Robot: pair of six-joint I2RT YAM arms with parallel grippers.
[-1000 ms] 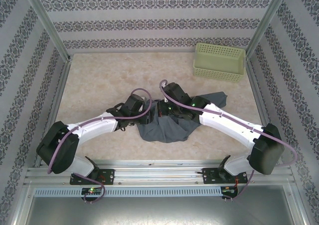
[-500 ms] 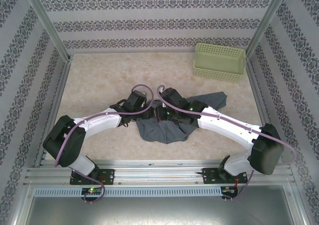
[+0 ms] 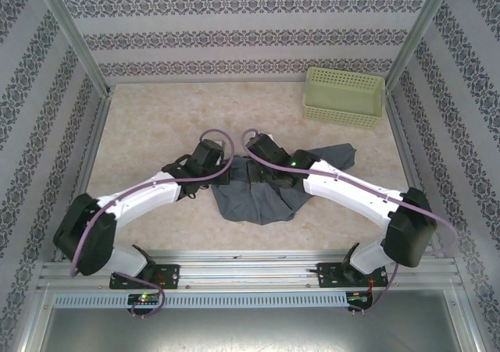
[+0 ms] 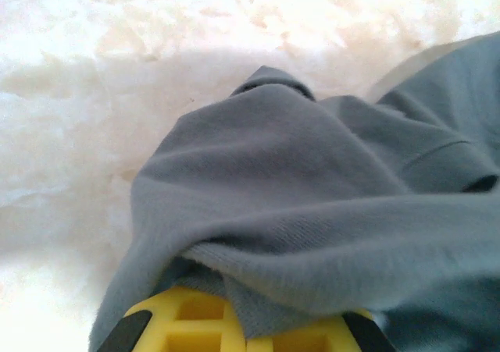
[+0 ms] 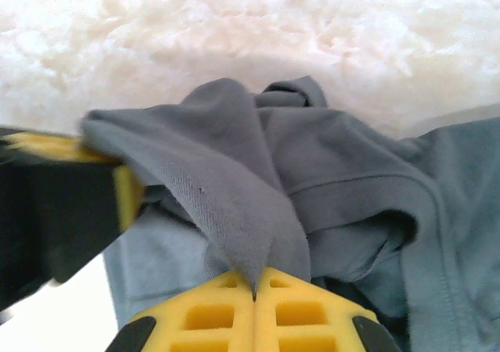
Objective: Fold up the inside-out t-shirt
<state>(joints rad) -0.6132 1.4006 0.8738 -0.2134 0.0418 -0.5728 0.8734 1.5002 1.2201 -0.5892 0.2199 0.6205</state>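
Bare beige table (image 3: 156, 126). The t-shirt (image 3: 254, 204) lies crumpled at its centre, toward the near edge. It is plain slate blue-grey. From above both wrists hide its middle, one corner sticks out to the right, and neck and sleeves can't be picked out. Pale green basket (image 3: 344, 96) at far right, well apart from the shirt. On the right gripper (image 5: 255, 301) the pads are pressed together, pinching a raised fold. The left gripper (image 4: 234, 332) is closed on cloth too, and draped fabric hides its pad seam.
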